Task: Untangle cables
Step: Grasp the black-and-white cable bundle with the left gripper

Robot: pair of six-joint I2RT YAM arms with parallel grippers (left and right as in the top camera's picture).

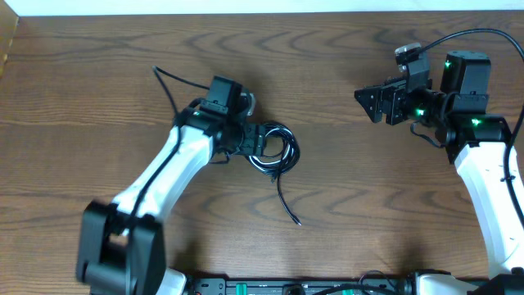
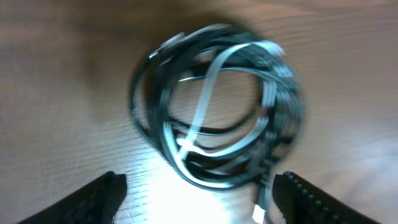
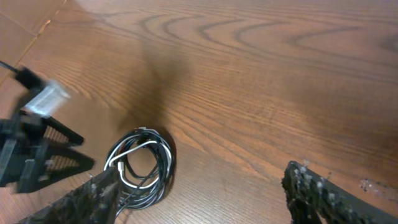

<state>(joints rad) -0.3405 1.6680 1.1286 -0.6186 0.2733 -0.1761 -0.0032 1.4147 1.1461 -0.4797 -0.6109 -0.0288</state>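
Observation:
The cables [image 1: 277, 152] lie in one tangled coil of black and white strands at the table's middle, and a black tail [image 1: 286, 203] trails toward the front edge. My left gripper [image 1: 260, 139] hovers at the coil's left rim. In the left wrist view the cables [image 2: 217, 106] fill the centre and my left gripper [image 2: 199, 199] is open, its fingertips [image 2: 106, 194] on either side of the coil's near edge. A white plug [image 2: 259, 214] lies by the right finger. My right gripper [image 1: 368, 100] is open, far to the right of the coil. Its wrist view shows the cables [image 3: 142, 163] beyond the left finger [image 3: 93, 198].
The left arm's thicker black cord [image 1: 168, 82] arcs over the table behind its wrist. The left gripper's body [image 3: 31, 155] shows at the left of the right wrist view. The table's back edge [image 1: 262, 10] meets a pale strip. The arm bases [image 1: 286, 287] stand along the front.

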